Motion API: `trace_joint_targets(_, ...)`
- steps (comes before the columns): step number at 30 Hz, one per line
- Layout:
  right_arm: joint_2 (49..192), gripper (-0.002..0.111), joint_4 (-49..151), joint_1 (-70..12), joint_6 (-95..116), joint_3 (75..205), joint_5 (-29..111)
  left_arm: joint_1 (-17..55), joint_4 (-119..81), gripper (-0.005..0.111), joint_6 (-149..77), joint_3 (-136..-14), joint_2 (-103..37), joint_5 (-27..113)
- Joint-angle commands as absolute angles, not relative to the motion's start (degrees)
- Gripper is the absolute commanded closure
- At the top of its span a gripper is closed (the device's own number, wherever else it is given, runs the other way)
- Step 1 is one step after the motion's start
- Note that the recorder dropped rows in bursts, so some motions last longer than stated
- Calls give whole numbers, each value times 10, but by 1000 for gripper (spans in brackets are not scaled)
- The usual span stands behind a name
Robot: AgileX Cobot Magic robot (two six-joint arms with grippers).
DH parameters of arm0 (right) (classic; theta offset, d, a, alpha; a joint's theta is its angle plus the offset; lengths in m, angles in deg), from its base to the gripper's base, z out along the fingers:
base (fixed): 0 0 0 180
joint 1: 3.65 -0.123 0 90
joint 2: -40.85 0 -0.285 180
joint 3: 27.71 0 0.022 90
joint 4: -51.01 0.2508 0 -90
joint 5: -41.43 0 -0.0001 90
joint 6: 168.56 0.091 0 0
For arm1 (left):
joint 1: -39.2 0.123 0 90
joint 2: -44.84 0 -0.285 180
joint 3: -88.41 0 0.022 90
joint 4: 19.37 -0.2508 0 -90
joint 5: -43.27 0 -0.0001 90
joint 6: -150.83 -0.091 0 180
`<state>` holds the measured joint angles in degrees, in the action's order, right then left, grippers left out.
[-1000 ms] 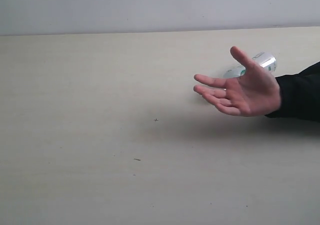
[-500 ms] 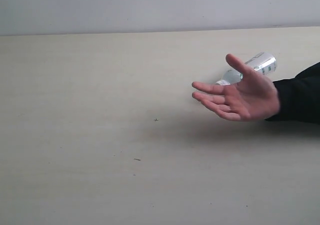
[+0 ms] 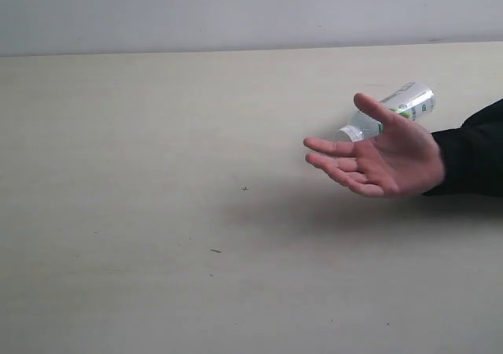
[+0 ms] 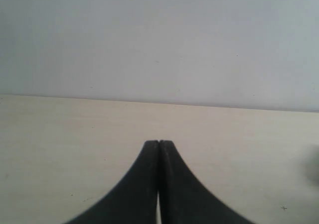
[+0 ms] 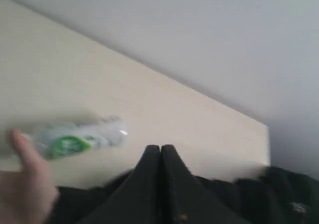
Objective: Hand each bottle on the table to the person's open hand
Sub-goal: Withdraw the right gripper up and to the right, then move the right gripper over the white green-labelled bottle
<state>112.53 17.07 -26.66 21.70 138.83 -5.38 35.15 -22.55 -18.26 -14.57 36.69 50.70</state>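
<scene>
We see our left fingers (image 4: 147,184) pressed together with no gap, gripping nothing, with bare tabletop (image 4: 60,134) ahead of them. Our right fingers (image 5: 152,184) are likewise flat against each other and hold nothing. Ahead of the right fingers and well clear of them, a clear bottle (image 3: 407,101) with a white cap and green-white label lies on its side; we cannot tell whether it rests on the tabletop or against the thumb. The person's open hand (image 3: 385,161), palm up, sits nearer those fingers than the bottle does, its black sleeve (image 3: 471,153) just past them
</scene>
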Motion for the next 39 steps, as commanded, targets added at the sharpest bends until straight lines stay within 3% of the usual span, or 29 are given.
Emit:
trace_joint_targets(1, 1288, 107, 27, -265, 221, 1524, -258, 352, -221, 107, -183, -144, 371, 507)
trace_joint_targets(9, 1460, 106, 12, -238, 244, 1673, -285, 352, -221, 107, -183, -144, 371, 507)
trace_joint_targets(15, 1475, 108, 366, -137, 254, 1691, -155, 352, -221, 107, -183, -144, 371, 507)
trace_joint_targets(20, 1504, 108, 661, -71, 138, 1678, -118, 352, -221, 107, -183, -144, 371, 507)
trace_joint_targets(26, 1550, 108, 625, -70, 111, 1675, -185, 352, -221, 107, -183, -144, 371, 507)
trace_joint_targets(29, 1577, 100, 574, -70, 141, 1675, -196, 352, -221, 107, -183, -144, 371, 507)
trace_joint_targets(39, 1620, 47, 555, -70, 177, 1675, -129, 352, -221, 107, -183, -144, 371, 507)
